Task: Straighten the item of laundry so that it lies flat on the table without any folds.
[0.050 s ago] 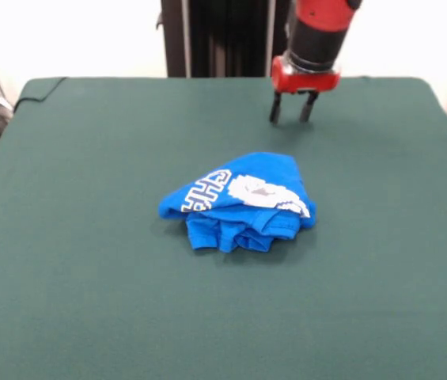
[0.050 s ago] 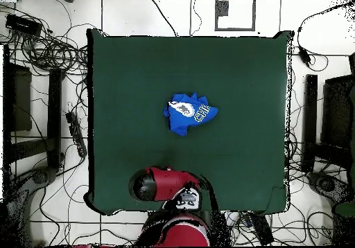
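Observation:
The bright blue item of laundry [image 1: 237, 203] lies crumpled in a folded heap near the middle of the dark green table [image 1: 73, 237], its white letters and pixelated graphic facing up. From overhead the item of laundry [image 2: 188, 113] is a small bunched patch on the table [image 2: 139, 72]. My gripper [image 1: 293, 108] hangs above the table behind the heap and slightly to its right, clear of the cloth. Its two dark fingers [image 1: 274, 108] stand apart, open, with nothing between them. In the overhead view the red arm [image 2: 166, 184] covers the gripper.
Cables [image 2: 48, 48] run over the floor around the table. Dark racks [image 2: 28, 113] stand on both sides of it. Green cloth surrounds the heap on every side.

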Controlling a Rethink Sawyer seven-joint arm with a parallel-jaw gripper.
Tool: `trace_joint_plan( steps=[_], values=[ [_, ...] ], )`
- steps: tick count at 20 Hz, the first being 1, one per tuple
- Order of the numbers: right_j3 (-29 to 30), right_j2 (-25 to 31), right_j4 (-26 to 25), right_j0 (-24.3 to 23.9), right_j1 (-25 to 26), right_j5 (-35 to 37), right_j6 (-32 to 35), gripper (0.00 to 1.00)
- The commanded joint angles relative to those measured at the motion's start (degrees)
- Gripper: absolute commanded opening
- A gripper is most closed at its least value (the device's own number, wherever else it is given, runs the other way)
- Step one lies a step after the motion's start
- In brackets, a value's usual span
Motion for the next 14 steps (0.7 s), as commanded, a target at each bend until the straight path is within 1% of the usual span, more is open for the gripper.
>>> trace_joint_plan(
  steps=[1, 5, 9, 14],
  values=[
    [-12.8, 0.9, 1.1, 2.1, 0.5, 2.2, 6.7, 1.00],
    [-15.4, 0.0, 0.3, 2.9, 0.1, 3.0, 5.8, 1.00],
    [-17.5, 0.1, -0.1, 3.0, -0.9, 7.0, 4.5, 1.00],
    [-20.3, 0.6, -1.2, 2.1, 0.0, 8.2, 3.1, 1.00]
  ],
)
